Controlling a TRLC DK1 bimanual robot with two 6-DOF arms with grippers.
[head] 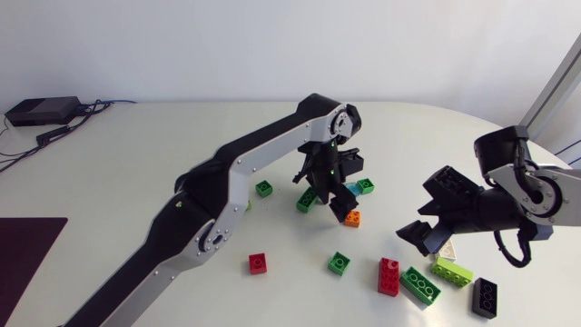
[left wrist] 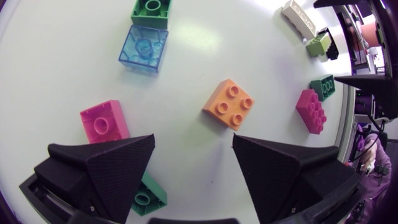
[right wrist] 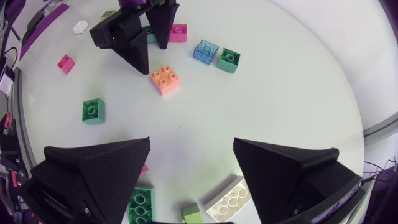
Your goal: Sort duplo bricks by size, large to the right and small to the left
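**Orange brick mid-table, large pile forming on the right**

Orange is the colour to watch: the orange brick [head: 351, 218] lies flat near the middle of the table [head: 136, 163], sorted to neither side.

On the right you have a group of longer pieces lying close together: the red long brick [head: 388, 276], the dark green long brick [head: 420, 286], the lime brick [head: 451, 271], the black brick [head: 484, 297] and the white brick [right wrist: 229, 199]. I'd judge the large side mostly done.

The small side looks barely begun. The small red brick [head: 258, 262] and the small green brick [head: 339, 262] sit around the middle of the table, not out to the left. A cluster that includes the clear blue brick [left wrist: 144, 48] lies at the centre beside the orange one.

Your left arm [head: 227, 182] comes in from the lower left and reaches past the middle, wrist pointing down. The left gripper [left wrist: 194, 140] is spread wide and empty over that cluster, with the orange brick just ahead of its fingers and untouched.

Your right arm [head: 545, 195] is near the right edge. The right gripper [right wrist: 191, 142] hangs over the large pile, also wide apart and holding nothing, with the white brick under it.
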